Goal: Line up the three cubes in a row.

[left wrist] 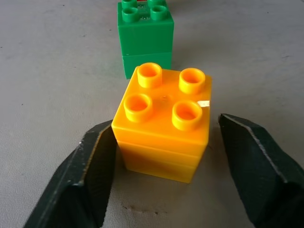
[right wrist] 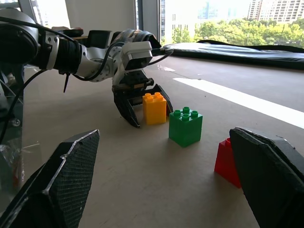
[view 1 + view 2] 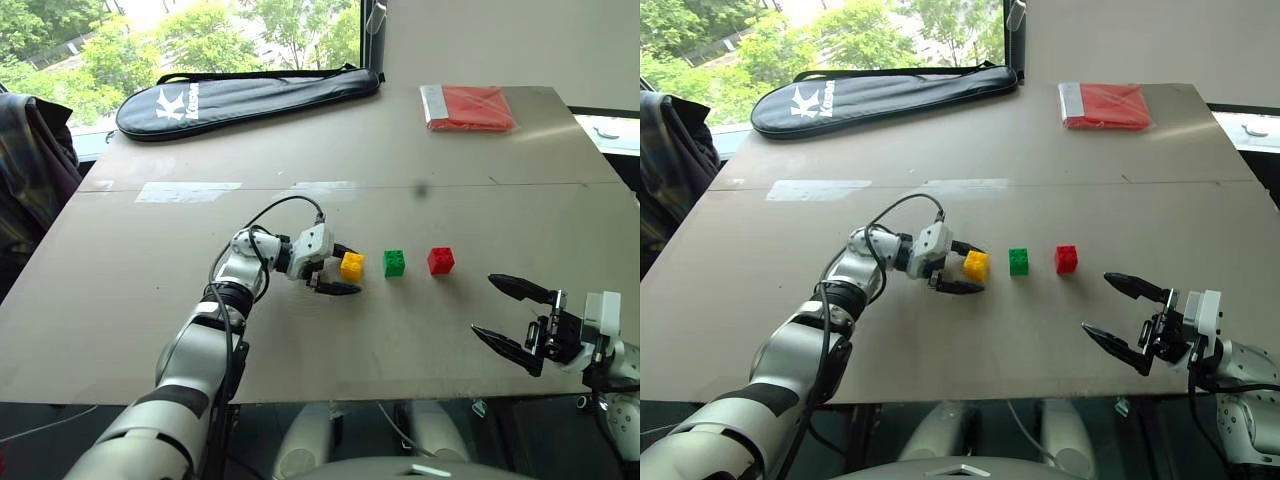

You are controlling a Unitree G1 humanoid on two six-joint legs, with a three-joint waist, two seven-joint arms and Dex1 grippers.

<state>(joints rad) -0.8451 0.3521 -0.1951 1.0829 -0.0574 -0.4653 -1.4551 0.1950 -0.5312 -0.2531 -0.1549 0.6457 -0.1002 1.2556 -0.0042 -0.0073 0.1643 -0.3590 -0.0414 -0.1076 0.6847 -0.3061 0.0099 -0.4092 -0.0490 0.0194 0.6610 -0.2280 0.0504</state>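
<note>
Three studded cubes stand in a row on the table: yellow (image 3: 352, 265), green (image 3: 394, 262) and red (image 3: 440, 260), with small gaps between them. My left gripper (image 3: 350, 269) is open, its two black fingers (image 1: 92, 166) on either side of the yellow cube (image 1: 164, 126). One finger is against the cube's side and the other stands a little apart from it. The cube rests on the table. My right gripper (image 3: 482, 304) hangs wide open near the table's front right edge, a short way in front of the red cube, with nothing between its fingers.
A black racket bag (image 3: 250, 100) lies along the far left edge. A flat red packet (image 3: 468, 107) sits at the far right. White tape (image 3: 188, 191) marks the table's middle left. A dark jacket (image 3: 30, 170) hangs beside the left edge.
</note>
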